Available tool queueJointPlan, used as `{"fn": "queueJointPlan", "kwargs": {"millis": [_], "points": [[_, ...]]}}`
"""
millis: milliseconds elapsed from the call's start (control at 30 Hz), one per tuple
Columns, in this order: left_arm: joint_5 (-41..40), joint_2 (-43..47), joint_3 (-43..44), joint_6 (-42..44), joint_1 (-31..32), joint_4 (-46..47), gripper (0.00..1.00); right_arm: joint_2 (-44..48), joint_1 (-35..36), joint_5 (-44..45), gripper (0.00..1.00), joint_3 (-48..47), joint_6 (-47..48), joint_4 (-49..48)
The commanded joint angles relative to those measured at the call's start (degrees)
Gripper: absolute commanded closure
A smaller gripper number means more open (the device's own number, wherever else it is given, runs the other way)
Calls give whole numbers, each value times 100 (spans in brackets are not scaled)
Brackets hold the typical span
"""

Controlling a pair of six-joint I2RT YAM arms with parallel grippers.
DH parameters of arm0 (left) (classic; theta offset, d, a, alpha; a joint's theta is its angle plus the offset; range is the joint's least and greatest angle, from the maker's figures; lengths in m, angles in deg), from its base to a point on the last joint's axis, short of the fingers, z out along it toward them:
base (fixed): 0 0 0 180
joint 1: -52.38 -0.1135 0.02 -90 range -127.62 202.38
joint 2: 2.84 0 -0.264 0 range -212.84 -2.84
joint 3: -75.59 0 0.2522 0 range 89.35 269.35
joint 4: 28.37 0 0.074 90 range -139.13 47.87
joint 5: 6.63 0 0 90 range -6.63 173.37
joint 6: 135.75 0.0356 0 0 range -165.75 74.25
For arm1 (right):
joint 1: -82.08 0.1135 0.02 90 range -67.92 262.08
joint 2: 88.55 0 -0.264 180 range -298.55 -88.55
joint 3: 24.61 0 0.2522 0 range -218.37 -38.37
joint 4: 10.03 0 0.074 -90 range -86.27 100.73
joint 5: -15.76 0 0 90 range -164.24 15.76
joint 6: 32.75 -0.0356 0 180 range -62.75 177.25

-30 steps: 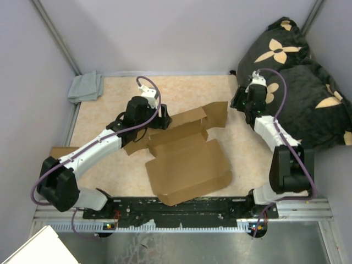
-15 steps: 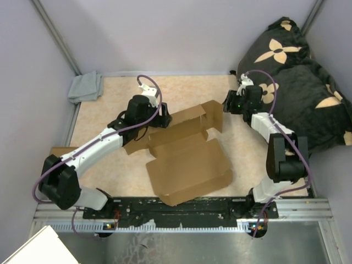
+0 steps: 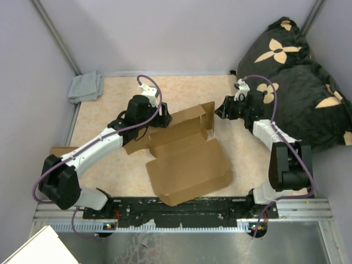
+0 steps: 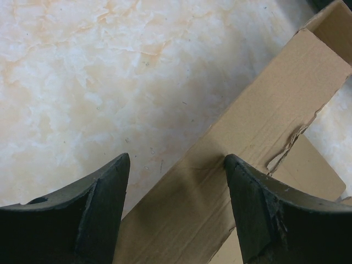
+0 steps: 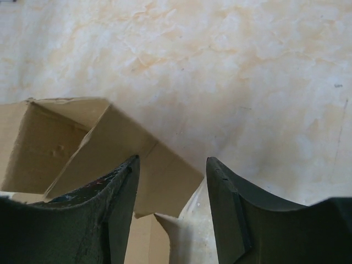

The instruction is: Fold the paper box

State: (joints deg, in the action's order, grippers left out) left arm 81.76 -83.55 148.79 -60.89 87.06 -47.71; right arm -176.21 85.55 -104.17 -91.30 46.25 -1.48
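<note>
Between the wide-spread, released fingers of the left hand (image 4: 176,165), a rear panel of the paper box (image 3: 190,165) is seen. The right hand (image 5: 171,162), also released, is held at a raised side flap. The box is laid partly folded mid-desk (image 3: 181,91).

Soft, even light from above filled the overhead view, leaving the table (image 3: 110,99) bright, with only faint shadows beneath the arms and along the edges of the paper box (image 3: 190,165). In the wrist views the table and the paper box were sharp, except for the blurred raised flap in the right one. The left tool (image 4: 176,165) and right tool (image 5: 171,162) showed as dark, slightly soft shapes with little detail.
</note>
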Motion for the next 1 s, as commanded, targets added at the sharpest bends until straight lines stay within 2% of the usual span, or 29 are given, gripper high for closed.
{"fn": "queueJointPlan", "kwargs": {"millis": [0, 400, 500, 667, 800, 967], "points": [[32, -72, 50, 57, 31, -137, 24, 153, 1, -482, 47, -37, -60, -536], [51, -127, 76, 60, 30, -146, 25, 67, 1, -848, 47, -60, -86, -563], [55, -114, 77, 55, 31, -147, 25, 155, 3, -814, 43, 60, -60, -591], [72, -113, 77, 62, 31, -160, 25, 473, -3, -167, 39, 280, -156, -714], [69, -108, 66, 66, 30, -174, 25, 676, -118, 384, 45, 238, -393, -893], [64, -94, 62, 65, 30, -171, 25, 458, -292, 778, 46, -81, -679, -1102]]}}
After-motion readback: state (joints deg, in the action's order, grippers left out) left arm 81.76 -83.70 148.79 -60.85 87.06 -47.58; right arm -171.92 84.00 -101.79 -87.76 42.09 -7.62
